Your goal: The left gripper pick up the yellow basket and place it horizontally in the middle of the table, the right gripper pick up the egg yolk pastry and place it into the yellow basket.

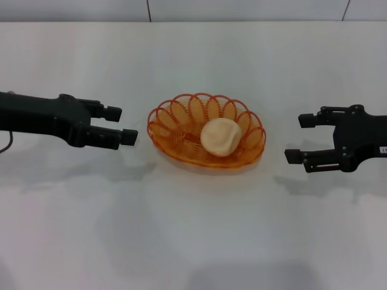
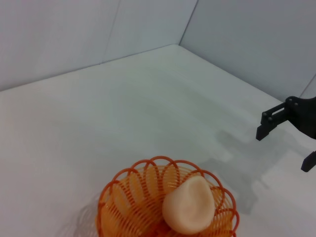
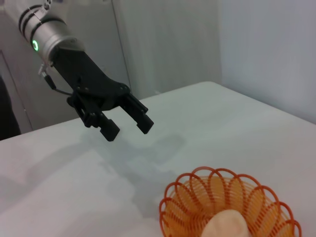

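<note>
The yellow basket (image 1: 181,130) lies lengthwise in the middle of the white table (image 1: 193,229). The egg yolk pastry (image 1: 221,136) rests inside it, toward its right half. My left gripper (image 1: 122,125) is open and empty, hovering a little left of the basket. My right gripper (image 1: 300,138) is open and empty, a little right of the basket. The left wrist view shows the basket (image 2: 123,205), the pastry (image 2: 189,205) and the right gripper (image 2: 286,140). The right wrist view shows the left gripper (image 3: 128,126), the basket (image 3: 197,202) and the pastry's top (image 3: 227,226).
The table's far edge meets a pale wall (image 1: 193,9) behind the basket. A table corner (image 2: 177,45) shows in the left wrist view. Bare tabletop lies in front of the basket and both grippers.
</note>
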Motion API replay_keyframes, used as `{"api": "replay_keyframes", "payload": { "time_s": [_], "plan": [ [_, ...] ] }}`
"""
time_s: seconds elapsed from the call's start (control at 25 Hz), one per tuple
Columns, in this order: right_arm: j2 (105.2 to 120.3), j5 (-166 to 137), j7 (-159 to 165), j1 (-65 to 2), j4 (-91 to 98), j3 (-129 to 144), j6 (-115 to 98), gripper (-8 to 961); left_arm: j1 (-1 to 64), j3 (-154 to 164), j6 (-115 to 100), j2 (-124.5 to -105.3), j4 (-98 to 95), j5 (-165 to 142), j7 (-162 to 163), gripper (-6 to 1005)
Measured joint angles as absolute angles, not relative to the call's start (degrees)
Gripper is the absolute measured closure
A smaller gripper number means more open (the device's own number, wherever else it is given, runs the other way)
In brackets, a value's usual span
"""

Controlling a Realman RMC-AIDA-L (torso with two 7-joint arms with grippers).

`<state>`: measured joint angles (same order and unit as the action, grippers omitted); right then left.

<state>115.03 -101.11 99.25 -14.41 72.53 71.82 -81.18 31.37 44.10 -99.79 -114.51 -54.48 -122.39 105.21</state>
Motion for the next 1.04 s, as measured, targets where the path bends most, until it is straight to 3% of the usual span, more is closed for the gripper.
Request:
{"api": "replay_keyframes", "payload": {
  "time_s": [0.52,1.04],
  "plan": [
    [115.05,-101.1,98.0,-14.8,73.2,71.8,-83.2,151,31.2,44.4,-105.5,-116.17,-54.0,-121.6,95.4,212],
    [114.96,-101.4,98.2,-14.9,73.7,71.8,-84.5,153,31.3,44.4,-105.5,-116.28,-53.9,-121.6,95.6,212]
  ]
}}
